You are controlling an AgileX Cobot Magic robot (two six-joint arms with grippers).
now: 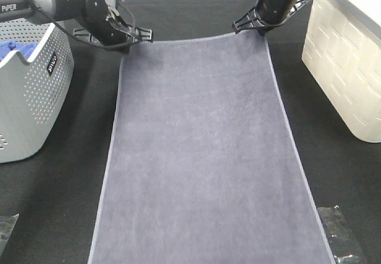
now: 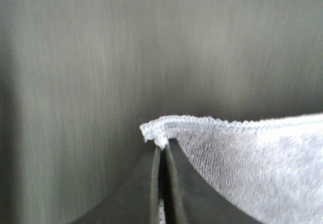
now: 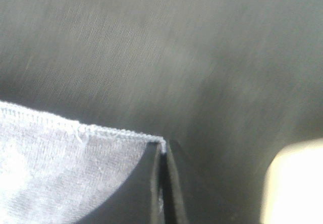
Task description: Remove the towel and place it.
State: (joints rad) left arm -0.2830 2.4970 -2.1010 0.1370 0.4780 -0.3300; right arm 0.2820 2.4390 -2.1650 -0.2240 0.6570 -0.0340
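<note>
The grey-lavender towel [image 1: 202, 151] is stretched out lengthwise over the dark table, from the far side toward the near edge. My left gripper [image 1: 127, 43] is shut on its far left corner, and in the left wrist view the hemmed corner of the towel [image 2: 242, 153] sticks out from between the closed fingers [image 2: 154, 183] of the left gripper [image 2: 162, 148]. My right gripper [image 1: 259, 28] is shut on the far right corner. The right wrist view shows the towel [image 3: 65, 168] pinched at the tips of the right gripper [image 3: 163, 148]. The far edge sags slightly between the two grips.
A grey perforated basket [image 1: 30, 91] with a bright blue cloth [image 1: 16, 49] inside stands at the left. A cream-coloured bin [image 1: 345, 56] stands at the right. Clear tape patches [image 1: 342, 237] lie on the dark tabletop near the front corners.
</note>
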